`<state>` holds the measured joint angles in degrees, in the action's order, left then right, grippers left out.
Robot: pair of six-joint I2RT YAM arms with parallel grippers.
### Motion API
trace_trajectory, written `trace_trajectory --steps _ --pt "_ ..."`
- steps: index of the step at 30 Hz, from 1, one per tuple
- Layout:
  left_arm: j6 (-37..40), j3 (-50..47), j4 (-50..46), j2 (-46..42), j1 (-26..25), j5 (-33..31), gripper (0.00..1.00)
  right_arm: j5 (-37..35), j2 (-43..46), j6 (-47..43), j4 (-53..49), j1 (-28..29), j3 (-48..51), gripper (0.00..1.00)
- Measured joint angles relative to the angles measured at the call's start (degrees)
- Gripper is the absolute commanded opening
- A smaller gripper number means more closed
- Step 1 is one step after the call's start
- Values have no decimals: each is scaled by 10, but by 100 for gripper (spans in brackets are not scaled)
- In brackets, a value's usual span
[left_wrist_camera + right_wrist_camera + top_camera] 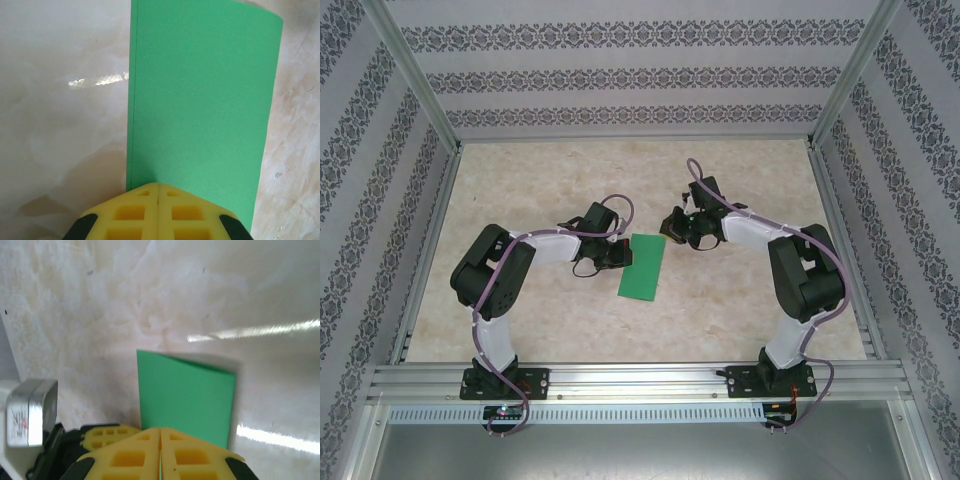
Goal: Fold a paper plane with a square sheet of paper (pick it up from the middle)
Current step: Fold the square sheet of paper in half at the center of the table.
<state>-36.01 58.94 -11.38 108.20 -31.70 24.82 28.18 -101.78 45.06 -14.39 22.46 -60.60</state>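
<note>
Square sheet of paper: green, folded double, flat on counter. Light, limp, probably slippery; pinch mid-edge. Left gripper and right gripper: both clenched, holding nothing.

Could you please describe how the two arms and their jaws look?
The left arm and the right arm have white links and black joints. A lilac cable runs along each. The jaws are yellow, with square cut-outs and black at the sides.

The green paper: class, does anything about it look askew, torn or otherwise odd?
Nothing looks damaged. The green paper lies on the table folded into a narrow rectangle, set slightly askew to the table's edges. No tear or stray crease shows.
</note>
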Motion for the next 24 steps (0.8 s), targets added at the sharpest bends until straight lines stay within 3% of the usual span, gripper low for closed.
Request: trace_trajectory --steps 9,24 --pt "0 0 0 0 0 0 0 33 3 7 37 52 82 10" --pt "0 0 0 0 0 0 0 22 2 -2 49 61 113 13"
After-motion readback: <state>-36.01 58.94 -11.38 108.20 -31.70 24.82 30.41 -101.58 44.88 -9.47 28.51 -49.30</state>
